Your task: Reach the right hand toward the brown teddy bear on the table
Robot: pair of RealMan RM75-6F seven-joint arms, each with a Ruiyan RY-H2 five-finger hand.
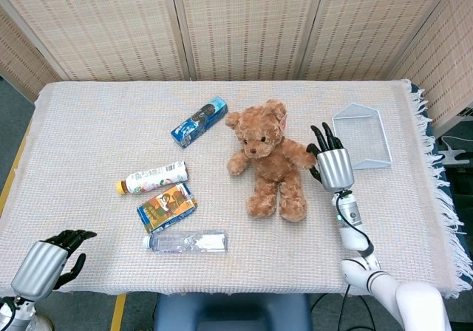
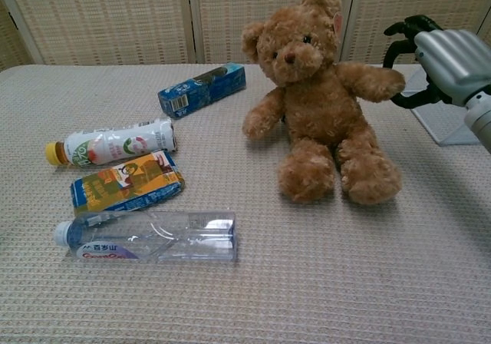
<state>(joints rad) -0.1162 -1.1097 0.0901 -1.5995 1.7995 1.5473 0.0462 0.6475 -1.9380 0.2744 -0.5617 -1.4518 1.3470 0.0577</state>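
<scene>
The brown teddy bear point(image 1: 269, 159) sits mid-table, facing me, also large in the chest view point(image 2: 321, 98). My right hand point(image 1: 331, 163) is at the bear's outstretched arm on its right side. In the chest view the right hand point(image 2: 443, 54) has its dark fingers point(image 2: 400, 29) curved above the paw tip and the thumb below it, close to or just touching the fur, not closed on it. My left hand point(image 1: 46, 264) hangs off the table's near left corner, fingers loosely apart, holding nothing.
A clear wire-frame tray point(image 1: 361, 134) lies just right of the right hand. Left of the bear are a blue box point(image 1: 199, 121), a white bottle point(image 1: 153, 177), an orange packet point(image 1: 166, 206) and a clear water bottle point(image 1: 186, 241).
</scene>
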